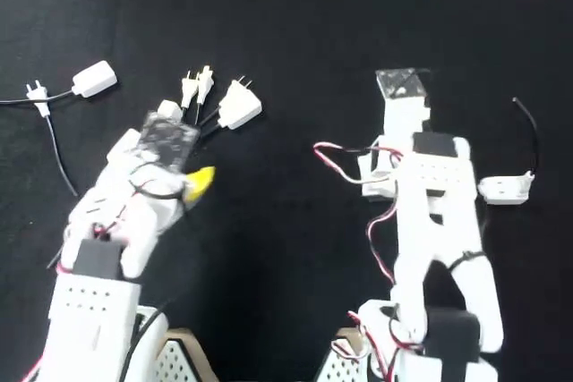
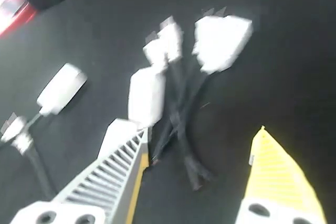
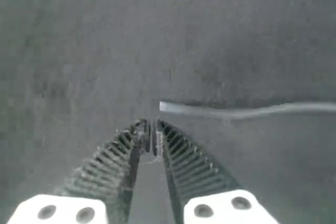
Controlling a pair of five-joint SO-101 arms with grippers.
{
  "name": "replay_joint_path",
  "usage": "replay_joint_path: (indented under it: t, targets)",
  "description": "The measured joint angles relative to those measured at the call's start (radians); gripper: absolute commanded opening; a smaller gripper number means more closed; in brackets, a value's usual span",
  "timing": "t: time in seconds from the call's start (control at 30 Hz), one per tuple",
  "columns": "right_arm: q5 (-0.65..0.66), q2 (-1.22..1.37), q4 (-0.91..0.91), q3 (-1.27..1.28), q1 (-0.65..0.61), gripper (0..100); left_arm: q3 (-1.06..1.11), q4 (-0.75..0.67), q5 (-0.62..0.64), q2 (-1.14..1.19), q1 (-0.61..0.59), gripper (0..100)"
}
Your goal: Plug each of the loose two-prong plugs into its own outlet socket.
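High view: bunch of white two-prong plugs on black cords (image 1: pixel 240 106) lying loose on black table (image 1: pixel 295 33), prongs pointing away, just ahead of left gripper (image 1: pixel 186 145). Probably grouped for easy picking. White rectangular block on cord (image 1: pixel 94 79) near, likely outlet socket.

Left wrist view: left gripper (image 2: pixel 202 132) spread apart, straddling black cords, clamping nothing. Apparently lined up for grasp behind plugs (image 2: pixel 220 40).

Right wrist view: right gripper (image 3: pixel 152 129) pressed together, low over table beside thin pale cable (image 3: pixel 236 112), still moving.

No legible writing, no brand.

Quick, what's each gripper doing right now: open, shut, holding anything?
Left gripper, with one white and one yellow finger: open, holding nothing.
Right gripper, with dark ridged fingers: shut, nothing clearly held.
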Motion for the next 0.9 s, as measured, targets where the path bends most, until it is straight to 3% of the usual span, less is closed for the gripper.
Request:
replay_joint_path:
  t: [0.43, 0.67, 0.9]
  targets:
    - [0.020, 0.028, -0.207, 0.193, 0.041, 1.2, -0.571, -0.017, -0.187, 0.890, 0.021, 29]
    - [0.018, 0.029, -0.239, 0.213, 0.041, 1.2, -0.667, -0.011, -0.384, 1.077, -0.071, 24]
    - [0.018, 0.029, -0.259, 0.221, 0.041, 1.2, -0.746, -0.129, -0.407, 1.278, -0.071, 24]
